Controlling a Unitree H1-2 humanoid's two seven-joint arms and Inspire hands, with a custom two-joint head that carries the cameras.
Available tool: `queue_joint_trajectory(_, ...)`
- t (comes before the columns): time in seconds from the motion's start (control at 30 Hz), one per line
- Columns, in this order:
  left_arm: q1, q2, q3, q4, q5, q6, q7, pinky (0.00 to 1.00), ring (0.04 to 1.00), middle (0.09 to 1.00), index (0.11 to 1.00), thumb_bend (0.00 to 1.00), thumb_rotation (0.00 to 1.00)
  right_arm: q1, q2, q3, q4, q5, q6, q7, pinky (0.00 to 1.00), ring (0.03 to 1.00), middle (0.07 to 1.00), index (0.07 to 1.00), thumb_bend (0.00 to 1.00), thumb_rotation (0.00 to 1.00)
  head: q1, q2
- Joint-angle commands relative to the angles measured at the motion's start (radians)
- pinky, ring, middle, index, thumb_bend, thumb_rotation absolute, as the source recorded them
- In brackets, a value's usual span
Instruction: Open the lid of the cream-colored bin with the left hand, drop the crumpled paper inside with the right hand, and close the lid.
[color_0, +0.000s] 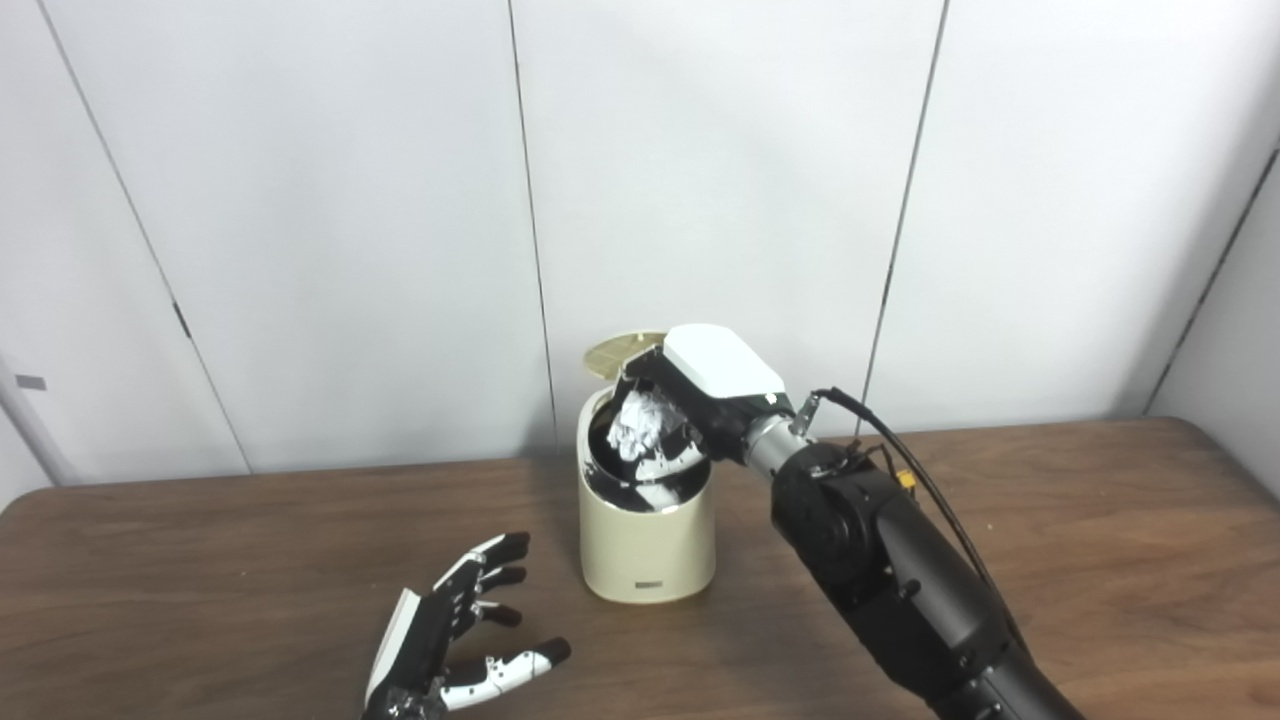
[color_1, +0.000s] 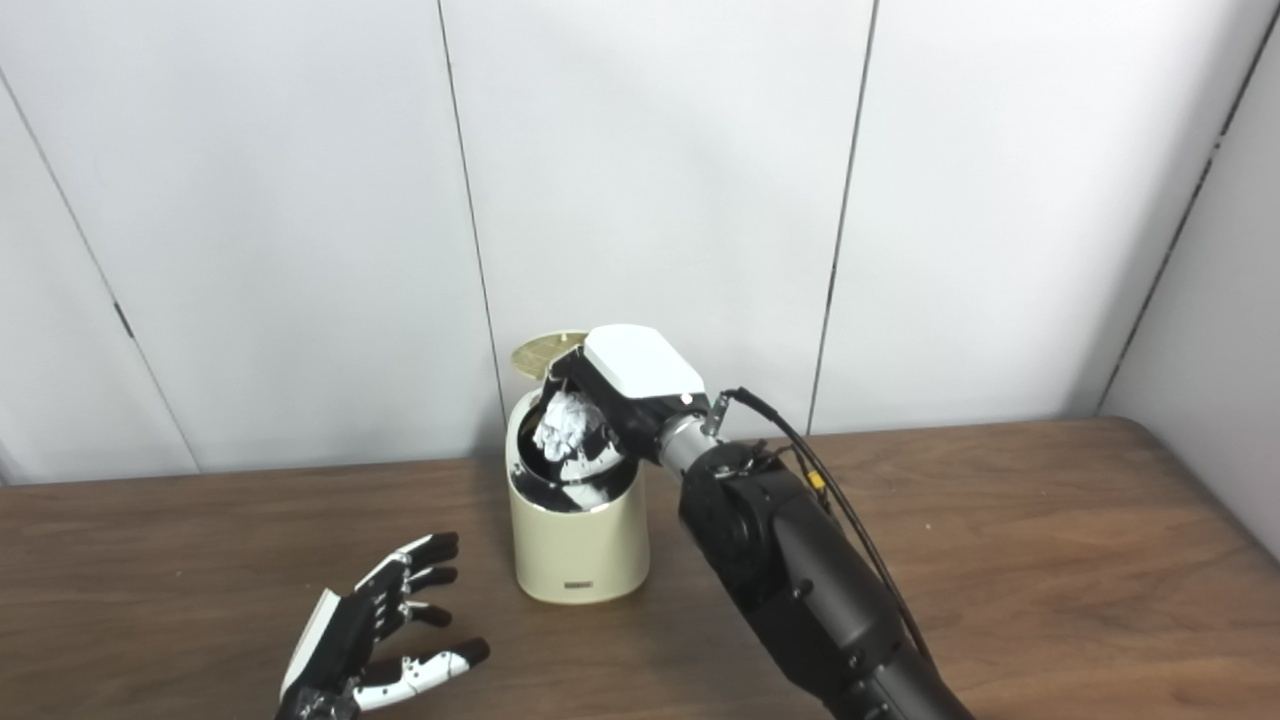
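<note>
The right hand (color_0: 690, 400) hangs over the mouth of the bin (color_0: 648, 540), its white back plate turned up toward the cameras, so most of its fingers are hidden beneath it. What shows under that plate is the paper (color_0: 640, 420), a single white crumpled ball, held in the closed fingers just above the bin's dark opening. Whether the paper touches the rim cannot be told.

The lid (color_0: 622, 352) stands open behind the hand; only a thin cream arc of it shows, the rest covered by the hand. The inside of the bin is glossy and dark, with white glints in it, and its bottom cannot be made out. A small label low on the bin's front is too small to read.

The left hand (color_1: 375, 625) is low and to the left of the bin, well apart from it, fingers spread wide and holding nothing. Its wrist is cut off by the bottom edge. Whether it rests on the counter (color_0: 1100, 540) or hovers above it cannot be told.

In all: one bin, one lid, one paper ball, two hands. The right forearm runs off the lower edge, with black cables (color_0: 930, 490) looping along it.
</note>
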Motion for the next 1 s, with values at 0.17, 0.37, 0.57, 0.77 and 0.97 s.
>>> queue_joint_trajectory(0.17,-0.034,0.004,0.001,-0.016,0.005,-0.047,0.012,0.61,0.803,0.852,0.870,0.79,0.15,-0.043,-0.035,0.047,-0.045,-0.105,0.036,0.075,0.32,0.479,0.558,0.501,0.52,0.07,-0.002,0.002)
queue_joint_trajectory(0.37,-0.033,0.003,0.004,-0.018,-0.006,-0.041,0.007,0.63,0.807,0.855,0.871,0.79,0.14,-0.034,-0.038,0.044,-0.067,-0.113,0.039,0.111,0.37,0.559,0.683,0.576,0.70,0.16,-0.002,0.001)
queue_joint_trajectory(0.57,-0.032,0.004,0.005,-0.025,-0.008,-0.033,0.005,0.63,0.809,0.857,0.872,0.78,0.13,-0.027,-0.038,0.045,-0.081,-0.122,0.038,0.122,0.38,0.550,0.675,0.679,0.89,0.18,-0.003,0.000)
queue_joint_trajectory(0.77,-0.036,0.007,0.004,-0.015,-0.001,-0.042,0.008,0.63,0.808,0.856,0.871,0.78,0.14,-0.023,-0.044,0.046,-0.087,-0.121,0.026,0.124,0.41,0.587,0.698,0.707,0.90,0.19,-0.005,-0.001)
queue_joint_trajectory(0.97,-0.036,0.007,0.006,-0.016,-0.008,-0.040,0.006,0.65,0.814,0.858,0.869,0.79,0.13,-0.019,-0.045,0.046,-0.085,-0.122,0.017,0.126,0.44,0.644,0.751,0.728,0.92,0.20,-0.005,-0.003)
